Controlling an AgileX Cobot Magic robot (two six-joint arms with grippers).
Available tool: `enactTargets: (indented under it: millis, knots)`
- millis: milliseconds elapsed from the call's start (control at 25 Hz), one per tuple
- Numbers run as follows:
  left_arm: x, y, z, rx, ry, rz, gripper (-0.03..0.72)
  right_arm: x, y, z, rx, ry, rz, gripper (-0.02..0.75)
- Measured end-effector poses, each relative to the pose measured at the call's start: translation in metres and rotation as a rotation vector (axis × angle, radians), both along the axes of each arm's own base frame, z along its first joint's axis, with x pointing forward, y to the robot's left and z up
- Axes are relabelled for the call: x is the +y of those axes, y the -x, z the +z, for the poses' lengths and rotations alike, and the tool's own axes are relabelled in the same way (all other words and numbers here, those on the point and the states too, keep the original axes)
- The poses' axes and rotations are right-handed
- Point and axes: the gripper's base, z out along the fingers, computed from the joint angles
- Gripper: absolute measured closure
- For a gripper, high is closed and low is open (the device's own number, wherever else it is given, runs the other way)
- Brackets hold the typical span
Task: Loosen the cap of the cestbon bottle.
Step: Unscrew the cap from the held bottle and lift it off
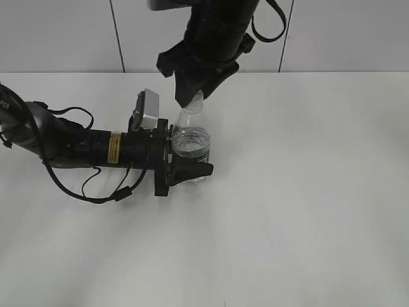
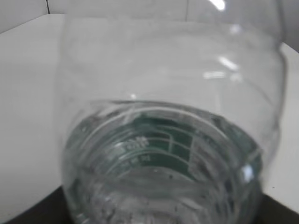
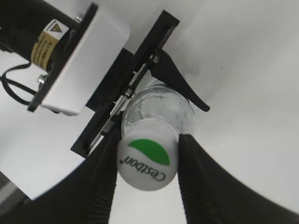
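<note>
The cestbon bottle (image 1: 190,142) stands upright on the white table (image 1: 307,192), clear and ribbed, with a dark green label band. My left gripper (image 1: 190,152) reaches in from the left and is shut on its body, one finger (image 1: 192,171) across the near side. In the left wrist view the bottle (image 2: 173,116) fills the frame. My right gripper (image 1: 192,97) hangs over the neck from above. The right wrist view shows the white cap (image 3: 147,161) with its green half-circle, and the right gripper (image 3: 148,140) shut on it, a black finger (image 3: 100,177) pressed to each side.
The left arm (image 1: 77,147) lies low across the table's left side with looping black cables (image 1: 96,192). Its white wrist camera box (image 1: 148,110) sits just left of the bottle. A pale panelled wall (image 1: 332,32) runs behind the table.
</note>
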Motion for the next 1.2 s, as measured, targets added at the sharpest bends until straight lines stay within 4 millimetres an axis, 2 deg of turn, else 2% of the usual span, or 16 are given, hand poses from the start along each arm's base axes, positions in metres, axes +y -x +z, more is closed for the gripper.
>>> enactTargets:
  millis: [280, 1000, 1200]
  knots:
    - [0.0001, -0.0004, -0.0001, 0.004, -0.001, 0.005, 0.28, -0.0004, -0.0006, 0.0004, -0.107, 0.044, 0.288, 0.437]
    - [0.0001, 0.0, -0.0003, 0.002, -0.003, 0.0, 0.28, 0.0002, 0.0001, 0.0018, -0.29, 0.104, 0.814, 0.44]
    - [0.0001, -0.0001, -0.0002, 0.008, -0.002, 0.003, 0.28, -0.0012, -0.0009, 0.0014, -0.319, 0.135, 0.89, 0.44]
